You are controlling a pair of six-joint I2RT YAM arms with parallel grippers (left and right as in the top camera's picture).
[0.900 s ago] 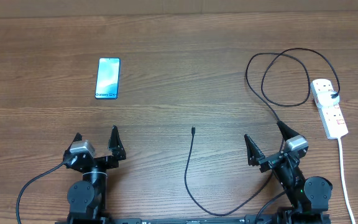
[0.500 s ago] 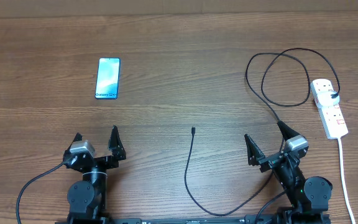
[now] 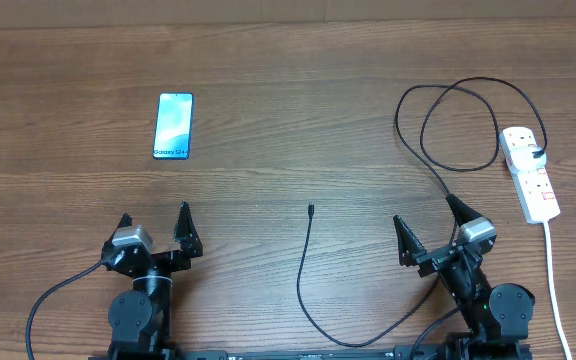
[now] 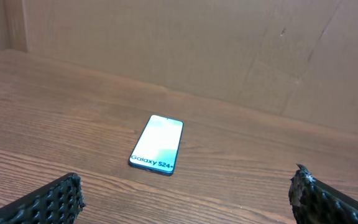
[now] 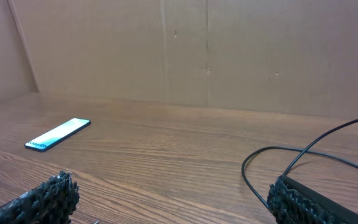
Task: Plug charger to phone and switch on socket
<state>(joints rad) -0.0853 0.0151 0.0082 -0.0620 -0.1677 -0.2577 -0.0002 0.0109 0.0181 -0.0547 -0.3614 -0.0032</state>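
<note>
Symmetrically folded low, left gripper (image 3: 154,213) wide apart and empty, right gripper (image 3: 423,210) wide apart and empty, both pointing forward.

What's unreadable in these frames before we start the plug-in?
The phone port: too small overhead; the left wrist view shows only a thin blurred edge.
The socket switch positions: too small overhead, outside both wrist views.
The charger: overhead, a stretch is hidden under the right arm; connector tip too small to identify.
</note>
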